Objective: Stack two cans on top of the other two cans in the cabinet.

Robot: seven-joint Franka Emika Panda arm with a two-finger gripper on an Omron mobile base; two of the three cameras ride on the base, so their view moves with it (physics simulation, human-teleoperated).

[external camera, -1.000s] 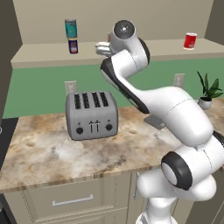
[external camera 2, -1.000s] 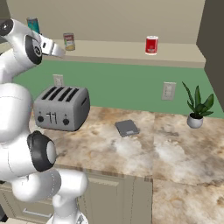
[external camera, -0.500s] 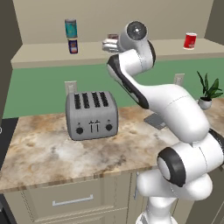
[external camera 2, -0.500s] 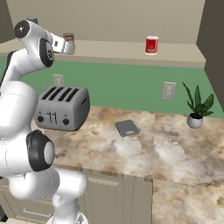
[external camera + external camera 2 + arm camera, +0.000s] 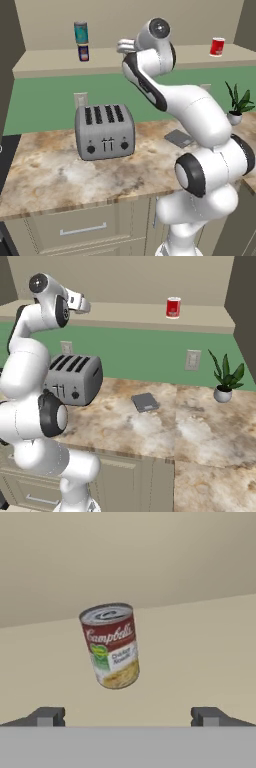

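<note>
The pale can with a red-and-tan label [image 5: 111, 645] stands on the cabinet shelf [image 5: 200, 662] straight ahead of my gripper [image 5: 128, 717], apart from it. The gripper is open, with its fingertips [image 5: 47, 716] wide on either side and nothing between them. From the base, the gripper [image 5: 122, 47] [image 5: 84, 305] reaches up to the cabinet shelf [image 5: 50, 62] [image 5: 135, 313] and covers that can. At the left, the teal-blue can [image 5: 81, 32] sits stacked on the dark blue can [image 5: 83, 52]. The bright red can [image 5: 217, 46] [image 5: 173, 307] stands alone far to the right.
On the stone counter below stand a silver toaster [image 5: 105, 131] [image 5: 70, 381], a flat dark pad [image 5: 179, 138] [image 5: 145, 402] and a potted plant [image 5: 237, 102] [image 5: 225, 378]. Dark cabinet sides frame the recess at both ends.
The hand has swung a little to the right along the shelf and now covers the pale can in both base views. The cans have not moved.
</note>
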